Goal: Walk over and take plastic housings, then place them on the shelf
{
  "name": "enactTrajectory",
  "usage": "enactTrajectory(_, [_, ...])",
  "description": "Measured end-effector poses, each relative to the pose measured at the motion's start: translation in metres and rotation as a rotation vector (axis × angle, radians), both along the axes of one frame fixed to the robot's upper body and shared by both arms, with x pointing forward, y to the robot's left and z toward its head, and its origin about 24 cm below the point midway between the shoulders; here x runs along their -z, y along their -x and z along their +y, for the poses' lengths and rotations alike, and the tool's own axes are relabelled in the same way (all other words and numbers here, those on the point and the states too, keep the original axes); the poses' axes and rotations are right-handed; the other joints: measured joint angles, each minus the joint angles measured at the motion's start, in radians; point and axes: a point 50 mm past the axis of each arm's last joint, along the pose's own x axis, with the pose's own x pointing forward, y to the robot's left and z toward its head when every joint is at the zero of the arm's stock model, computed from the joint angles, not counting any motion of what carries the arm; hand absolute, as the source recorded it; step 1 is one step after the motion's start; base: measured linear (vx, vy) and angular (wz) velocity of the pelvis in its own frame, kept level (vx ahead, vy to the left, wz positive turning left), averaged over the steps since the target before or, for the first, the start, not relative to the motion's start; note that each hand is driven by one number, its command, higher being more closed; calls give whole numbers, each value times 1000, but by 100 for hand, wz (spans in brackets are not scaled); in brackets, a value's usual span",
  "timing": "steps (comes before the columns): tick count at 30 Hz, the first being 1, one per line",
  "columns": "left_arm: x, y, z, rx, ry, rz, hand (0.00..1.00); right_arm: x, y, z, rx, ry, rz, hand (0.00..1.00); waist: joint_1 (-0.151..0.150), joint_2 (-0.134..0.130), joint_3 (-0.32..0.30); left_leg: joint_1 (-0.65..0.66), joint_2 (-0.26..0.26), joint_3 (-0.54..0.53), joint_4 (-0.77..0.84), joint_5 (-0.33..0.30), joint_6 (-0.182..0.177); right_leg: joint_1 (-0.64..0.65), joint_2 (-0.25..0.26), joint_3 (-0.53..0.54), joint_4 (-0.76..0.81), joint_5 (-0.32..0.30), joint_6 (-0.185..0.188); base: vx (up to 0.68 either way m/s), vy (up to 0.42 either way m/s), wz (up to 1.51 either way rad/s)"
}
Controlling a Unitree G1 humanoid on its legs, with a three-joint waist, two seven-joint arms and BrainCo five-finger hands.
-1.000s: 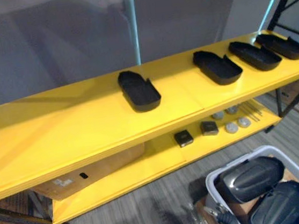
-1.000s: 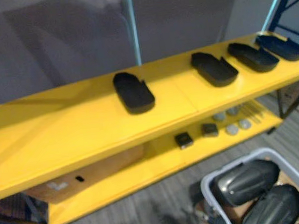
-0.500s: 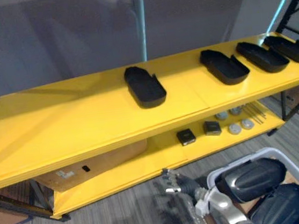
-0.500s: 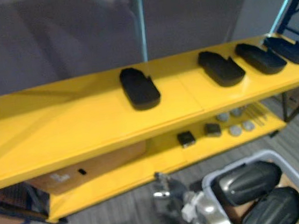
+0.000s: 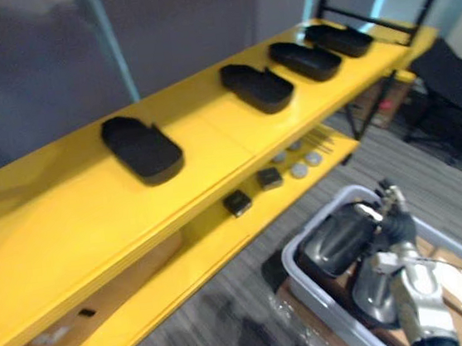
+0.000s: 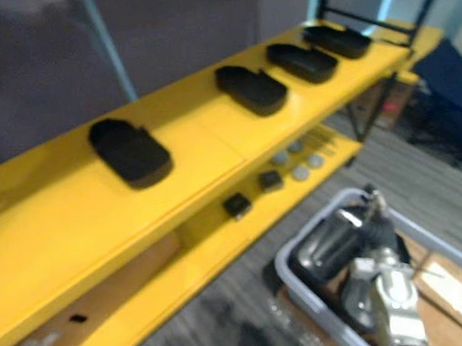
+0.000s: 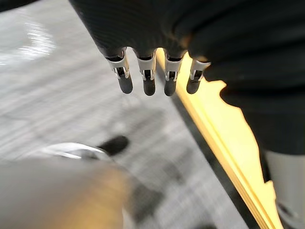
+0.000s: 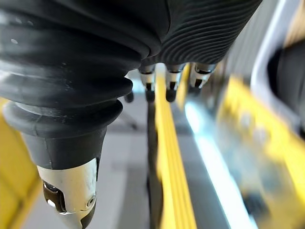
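Near right: right hand (image 5: 395,219), fingers straight and loose, empty, poised just above the grey bin (image 5: 295,259). Directly beneath, inside the bin, two glossy dark housings (image 5: 339,240) lying side by side, neither grasped yet. Left hand (image 7: 152,38) hanging relaxed and empty over the carpet beside the yellow shelf edge.

Judged partly done: four black housings (image 5: 142,148) already spaced along the top board of the yellow shelf (image 5: 69,216), running off to the far right. Left to do, apparently: lift the two from the bin and carry them across.

On the lower board, small dark blocks (image 5: 237,203) and grey discs (image 5: 301,169); a cardboard box (image 5: 119,286) at its left end. Dark chair (image 5: 455,89) far right. Plenty of bare top board at the left; likely only the bin's wall to clear.
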Motion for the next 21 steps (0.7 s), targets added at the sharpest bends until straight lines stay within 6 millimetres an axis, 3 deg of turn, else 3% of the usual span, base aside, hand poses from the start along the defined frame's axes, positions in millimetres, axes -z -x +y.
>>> enactTrajectory(7, [1,-14,-36,121,65,-19,0,-8,36,-13,95,20,-21,0,-73,-10,-33,59,1,118,-5,-19,-18,-13,16,107,-28,21,-4,-69,0,-49])
enactTrajectory(11, [3,-12,-62,162,119,-12,0,-7,51,-11,134,15,-31,0,-78,-8,-61,81,4,182,-6,-31,-28,-33,29,162,-28,35,-8,0,3,-50])
enactTrajectory(13, [4,-9,-77,182,152,-4,0,-6,58,-8,147,2,-41,0,-96,-5,-78,86,4,212,-6,-32,-29,-41,34,188,-31,46,-1,33,3,-39])
enactTrajectory(17, [4,-6,-90,182,179,8,0,1,66,-5,167,-17,-27,0,-107,0,-99,102,4,250,-1,-37,-36,-38,39,220,-52,73,6,39,10,-31])
enactTrajectory(18, [5,-4,-90,177,181,15,0,1,67,-4,170,-22,-32,0,-109,-3,-99,105,1,244,0,-37,-36,-35,43,221,-56,75,5,73,-47,-20])
enactTrajectory(19, [6,-1,-89,166,180,27,0,1,66,0,170,-35,-47,0,-104,-11,-102,107,-3,153,1,-51,-28,-37,49,239,-64,77,1,137,-119,-46])
enactTrajectory(20, [7,2,-88,143,184,32,0,-1,59,5,143,-42,-72,0,-89,0,-105,102,-6,-16,10,-110,-26,-43,68,277,-68,79,-3,109,-85,-60])
enactTrajectory(21, [8,7,-85,123,181,47,0,1,53,10,124,-54,-78,0,-75,-6,-101,92,-20,-78,35,-144,-13,-39,66,300,-73,82,-6,19,-4,-90])
